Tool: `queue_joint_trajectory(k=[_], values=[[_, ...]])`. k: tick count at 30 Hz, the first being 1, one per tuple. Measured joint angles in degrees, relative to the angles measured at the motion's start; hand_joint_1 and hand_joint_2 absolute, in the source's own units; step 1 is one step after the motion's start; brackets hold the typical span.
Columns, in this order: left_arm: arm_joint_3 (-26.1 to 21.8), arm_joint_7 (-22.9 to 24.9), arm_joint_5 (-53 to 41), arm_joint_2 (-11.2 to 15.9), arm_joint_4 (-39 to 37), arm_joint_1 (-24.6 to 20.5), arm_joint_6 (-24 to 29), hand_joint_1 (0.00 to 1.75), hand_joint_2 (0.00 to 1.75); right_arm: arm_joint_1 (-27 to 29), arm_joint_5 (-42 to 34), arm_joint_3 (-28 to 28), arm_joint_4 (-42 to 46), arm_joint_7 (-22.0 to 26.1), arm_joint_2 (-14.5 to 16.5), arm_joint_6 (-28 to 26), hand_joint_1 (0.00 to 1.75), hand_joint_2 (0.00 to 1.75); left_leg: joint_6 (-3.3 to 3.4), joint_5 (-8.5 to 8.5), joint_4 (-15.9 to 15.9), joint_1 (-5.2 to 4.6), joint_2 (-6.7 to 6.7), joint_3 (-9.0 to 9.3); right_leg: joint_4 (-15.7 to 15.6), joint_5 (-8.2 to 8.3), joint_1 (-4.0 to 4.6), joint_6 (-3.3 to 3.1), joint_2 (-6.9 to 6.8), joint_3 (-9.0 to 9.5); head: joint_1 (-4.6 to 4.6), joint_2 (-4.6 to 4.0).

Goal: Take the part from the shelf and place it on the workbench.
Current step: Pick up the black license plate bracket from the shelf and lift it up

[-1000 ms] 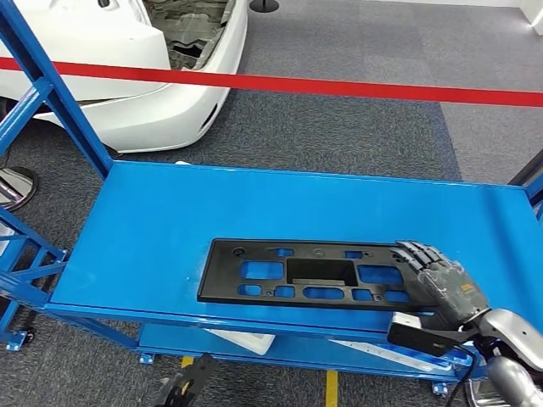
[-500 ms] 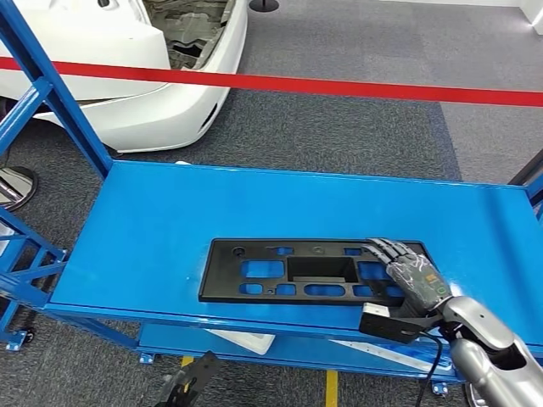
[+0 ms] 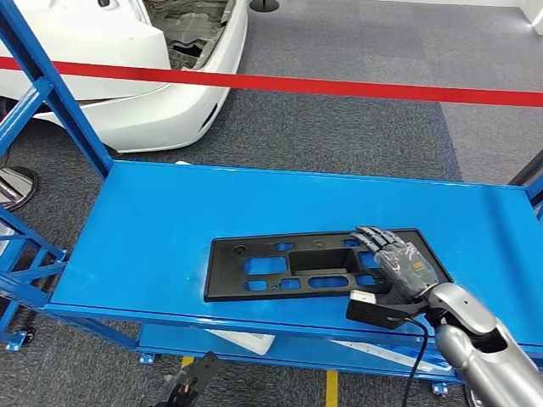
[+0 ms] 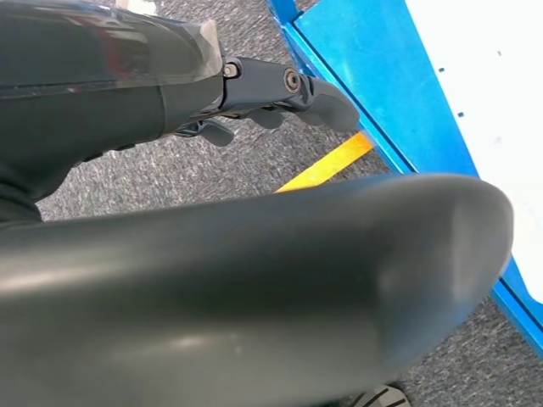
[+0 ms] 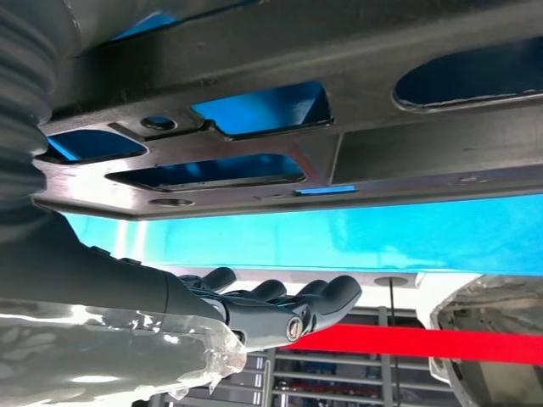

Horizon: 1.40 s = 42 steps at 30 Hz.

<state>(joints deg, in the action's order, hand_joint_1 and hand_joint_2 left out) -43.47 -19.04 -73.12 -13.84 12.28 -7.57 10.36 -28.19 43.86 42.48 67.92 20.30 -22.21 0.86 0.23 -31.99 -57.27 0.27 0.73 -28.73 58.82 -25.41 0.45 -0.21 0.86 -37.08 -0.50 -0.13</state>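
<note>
Black plastic part [image 3: 314, 264], flat and rectangular with several cutouts, has its right end raised and its left end resting on the blue desk [image 3: 160, 229] near its front edge, right of centre, its long side running along that edge. Blue surface shows through the cutouts. My right hand [image 3: 394, 259] holds up the right end of the part, fingers [image 3: 372, 237] stretched out flat over its top face and pointing toward the far side of the desk. The hand covers that end from above; whether the thumb hooks under the edge I cannot tell, so I cannot say how the part is gripped. In the right wrist view, the part [image 5: 307, 127] runs across the frame close to the camera with blue desk beside it, and my fingers [image 5: 320, 301] are extended and close together, with nothing visibly clasped between them. My left hand [image 4: 282, 89] hangs low beside the desk frame over grey carpet [image 4: 192, 170] and a yellow floor line [image 4: 327, 161]; its fingers are loosely curled and hold nothing. Beyond the desk, a red barrier tape [image 3: 320, 85] crosses the view, and a white car body [image 3: 128, 68] stands on the carpet at the far left.
</note>
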Motion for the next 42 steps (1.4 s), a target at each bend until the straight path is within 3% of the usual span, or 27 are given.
queue_joint_trajectory(k=[14,21,28,30,31,33,34,35,42], values=[[0.1,0.0,0.5,0.0,0.0,0.0,0.0,0.0,0.0,-2.8,2.5,1.5,-4.5,-1.9,0.2,0.9,0.0,1.75,0.0,0.0,0.0,0.0,0.0,0.05,0.0,0.0,0.0,0.0,0.03,0.02,0.0,0.0],[0.1,0.1,0.8,0.0,0.0,0.0,0.0,0.0,0.0,-4.5,8.6,3.3,-6.7,-5.9,0.8,-3.5,0.0,1.75,0.0,0.0,0.0,0.0,0.0,0.12,0.0,0.0,0.0,0.0,0.03,0.12,0.0,0.0],[0.1,0.1,0.8,0.0,0.0,-0.1,0.0,0.0,0.0,-4.7,11.3,4.4,-7.7,-6.9,1.8,-6.5,0.0,1.75,0.0,0.0,0.0,0.0,0.0,0.23,0.0,0.0,0.0,0.0,0.04,0.2,0.0,0.0],[0.2,0.1,0.8,0.0,0.0,-0.1,0.0,0.0,0.0,-4.6,12.4,4.6,-7.9,-7.0,2.0,-7.8,0.16,1.75,0.0,0.0,0.0,0.0,0.0,0.25,0.0,0.0,0.01,0.0,0.04,0.21,0.0,0.0],[0.2,0.1,0.9,0.0,0.0,-0.1,0.0,0.0,0.0,-4.4,12.9,4.7,-8.0,-7.0,2.1,-8.4,0.43,1.75,0.0,0.0,0.0,0.0,0.0,0.26,0.0,0.0,0.01,0.0,0.05,0.21,0.0,0.0],[0.3,0.1,0.8,0.0,0.0,-0.1,0.0,0.0,0.0,-4.0,13.7,5.0,-8.1,-7.0,2.4,-9.5,1.25,1.75,0.0,0.0,0.0,0.0,0.0,0.27,0.0,0.0,0.01,0.0,0.04,0.22,0.0,0.0],[0.4,0.1,0.8,0.0,0.0,-0.1,0.0,0.0,0.0,-3.7,13.8,5.1,-8.2,-7.0,2.5,-9.9,1.58,1.75,0.0,0.0,0.0,0.0,0.0,0.27,0.0,0.0,0.01,0.0,0.04,0.22,0.0,0.0],[0.4,0.2,0.7,0.0,0.0,-0.1,0.0,0.0,0.0,-3.4,14.0,5.2,-8.2,-7.0,2.6,-10.2,1.74,1.75,0.0,0.0,0.0,0.0,0.0,0.27,0.0,0.0,0.01,0.0,0.03,0.22,0.0,0.0],[0.9,0.2,0.6,0.0,0.0,-0.1,0.0,0.0,0.0,-1.9,14.1,5.3,-8.6,-6.9,2.9,-11.6,1.75,1.75,0.0,0.0,0.0,-0.01,0.0,0.27,0.0,0.0,0.01,0.0,0.03,0.22,0.0,0.0]])
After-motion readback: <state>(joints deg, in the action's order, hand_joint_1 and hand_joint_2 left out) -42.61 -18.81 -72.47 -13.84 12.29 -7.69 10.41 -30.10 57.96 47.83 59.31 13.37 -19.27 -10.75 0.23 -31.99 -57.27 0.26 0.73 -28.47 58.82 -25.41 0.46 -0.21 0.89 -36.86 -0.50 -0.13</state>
